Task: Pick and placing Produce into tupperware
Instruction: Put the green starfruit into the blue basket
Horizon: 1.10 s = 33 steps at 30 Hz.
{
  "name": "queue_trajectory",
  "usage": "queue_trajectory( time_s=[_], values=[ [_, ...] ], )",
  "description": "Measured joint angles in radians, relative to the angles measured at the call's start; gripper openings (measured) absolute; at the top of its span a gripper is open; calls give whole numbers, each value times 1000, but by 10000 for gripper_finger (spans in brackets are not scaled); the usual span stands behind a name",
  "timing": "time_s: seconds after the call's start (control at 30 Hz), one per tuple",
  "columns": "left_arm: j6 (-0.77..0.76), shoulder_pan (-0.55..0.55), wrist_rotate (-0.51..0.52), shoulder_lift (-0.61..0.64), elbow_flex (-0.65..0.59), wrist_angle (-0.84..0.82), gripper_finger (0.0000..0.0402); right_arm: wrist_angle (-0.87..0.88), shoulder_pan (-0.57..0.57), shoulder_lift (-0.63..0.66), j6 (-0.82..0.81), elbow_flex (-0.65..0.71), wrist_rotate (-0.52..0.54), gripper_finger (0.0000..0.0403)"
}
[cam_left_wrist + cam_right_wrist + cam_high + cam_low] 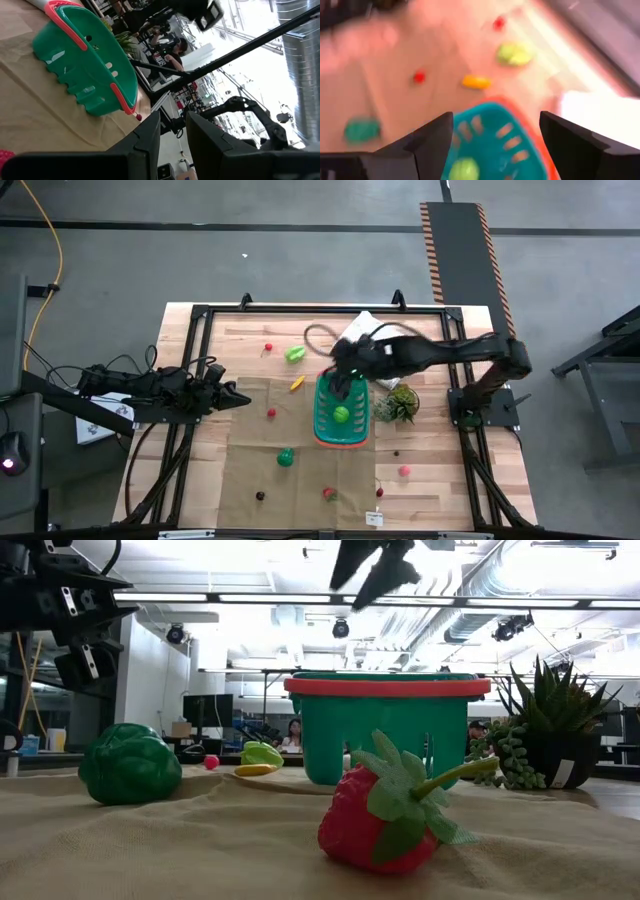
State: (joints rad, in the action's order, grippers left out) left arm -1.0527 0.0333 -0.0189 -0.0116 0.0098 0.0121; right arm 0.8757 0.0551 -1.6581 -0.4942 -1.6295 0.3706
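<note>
The teal tupperware (340, 420) stands mid-table on the tan cloth, and a round light-green piece (341, 414) lies on its floor. My right gripper (347, 378) hangs open above its far end with nothing between the fingers; the right wrist view looks down on the tupperware (490, 135) and that piece (464, 170). Loose produce lies around: a leafy green piece (295, 354), a yellow-orange piece (297, 383), a dark green pepper (286, 457), a strawberry (385, 810) and red berries (271, 412). My left gripper (235, 395) waits at the table's left, fingers slightly apart, holding nothing.
A spiky potted plant (398, 405) stands just right of the tupperware. A white rumpled cloth (360, 328) lies beyond it at the far edge. More small pieces (404, 471) sit near the front edge. People show in the room behind the table.
</note>
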Motion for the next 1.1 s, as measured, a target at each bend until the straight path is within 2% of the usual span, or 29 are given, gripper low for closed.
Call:
queue_trajectory(
  time_s=[0.17, 0.37, 0.47, 0.63, 0.73, 0.83, 0.97, 1.03, 1.1],
  values=[
    [0, 0, 0, 0, 0, 0, 83, 35, 4, 102, -38, 0, 175, 288],
    [0, 0, 0, 0, 0, 0, 83, 216, -37, 199, -195, 0, 197, 288],
    [0, 0, 1, 0, 0, 0, 83, 286, -53, 234, -302, 1, 177, 288],
    [-4, 0, 14, 0, 0, 0, 83, 301, -78, 280, -361, 1, 167, 288],
    [-10, 0, 47, 0, 0, 17, 83, 227, -97, 300, -358, 2, 164, 288],
    [-10, 0, 132, 0, 0, 87, 83, 85, -109, 308, -265, 2, 92, 288],
    [109, -1, 273, 0, 0, 276, 83, -61, -125, 304, -144, 2, -42, 288],
    [233, -1, 287, 0, 3, 369, 83, -63, -135, 300, -115, 2, -65, 288],
    [344, -1, 288, 0, 36, 387, 83, -26, -148, 299, -93, 2, -68, 288]
  ],
)
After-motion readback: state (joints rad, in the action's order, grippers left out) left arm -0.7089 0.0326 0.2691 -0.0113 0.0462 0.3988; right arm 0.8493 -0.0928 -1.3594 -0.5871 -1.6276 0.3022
